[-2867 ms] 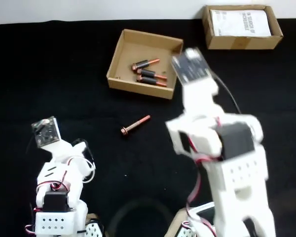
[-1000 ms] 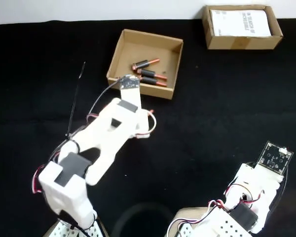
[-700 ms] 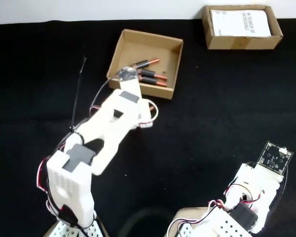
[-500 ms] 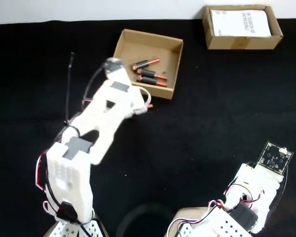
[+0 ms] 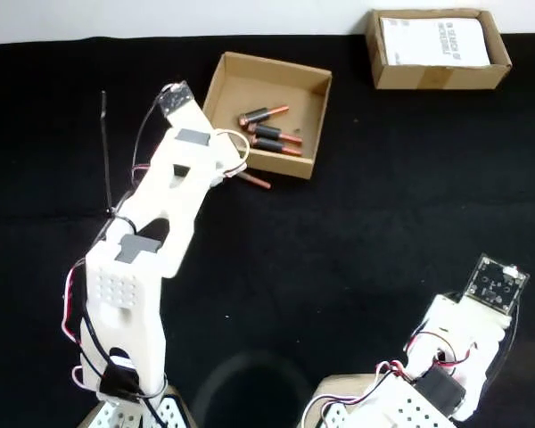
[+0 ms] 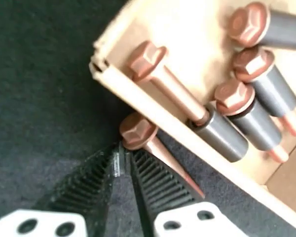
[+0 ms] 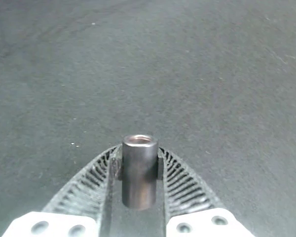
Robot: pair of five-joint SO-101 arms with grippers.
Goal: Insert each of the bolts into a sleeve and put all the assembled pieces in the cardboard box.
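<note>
A bare copper bolt (image 5: 254, 181) lies on the black table against the front wall of the open cardboard box (image 5: 250, 161). My left arm (image 5: 189, 169) stretches to the box's near left corner. My left gripper (image 6: 122, 154) is shut with nothing between its fingers. The bolt's head (image 6: 137, 131) sits just past the tips, and its shaft runs along one finger. Inside the box (image 6: 153, 116) lie four bolts in dark sleeves (image 6: 260, 97). My right gripper (image 7: 138, 163) is shut on an upright dark sleeve (image 7: 138, 173) above bare table.
A second cardboard box (image 5: 437, 73) holding a white sheet stands at the back right. My right arm (image 5: 459, 343) is folded at the near right corner. A thin black cable (image 5: 106, 147) rises beside my left arm.
The right arm drew back from the box to the near right corner. The left arm reached out and swung left along the box's front; the bolt shifted from mid-table to the box wall.
</note>
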